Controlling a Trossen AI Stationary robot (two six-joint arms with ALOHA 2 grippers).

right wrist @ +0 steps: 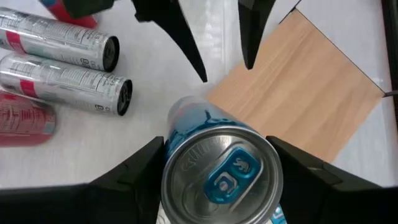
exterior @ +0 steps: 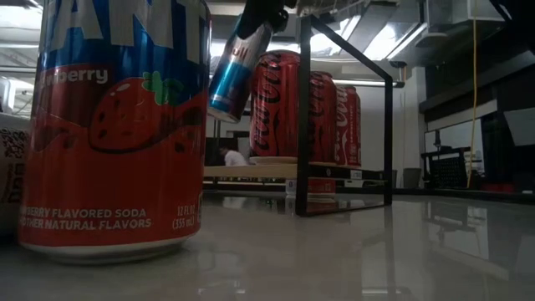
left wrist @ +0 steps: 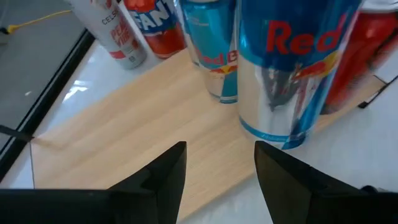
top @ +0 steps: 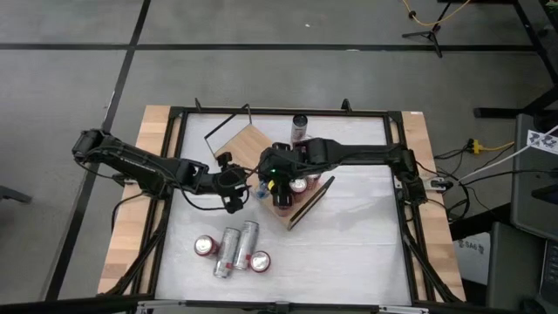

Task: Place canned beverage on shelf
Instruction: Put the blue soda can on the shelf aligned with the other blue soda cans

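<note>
A blue-and-silver canned beverage hangs tilted over the light wooden shelf, with my right gripper shut on it. The low view shows this can in the air before the shelf's black wire rail. In the left wrist view it hovers above the board. My left gripper stands open just left of it, fingers toward the board, with nothing between them. My right gripper pinches the can's upper end, just below the rim, between its two fingers on opposite sides. The fingers come from above, slanting down. The can hangs below them, tilted, its bottom clear of the board.
Red cola cans stand on the shelf, and another blue can stands on the board. Several cans lie on the near white tabletop. A strawberry soda can stands near the front. One can stands at the far edge.
</note>
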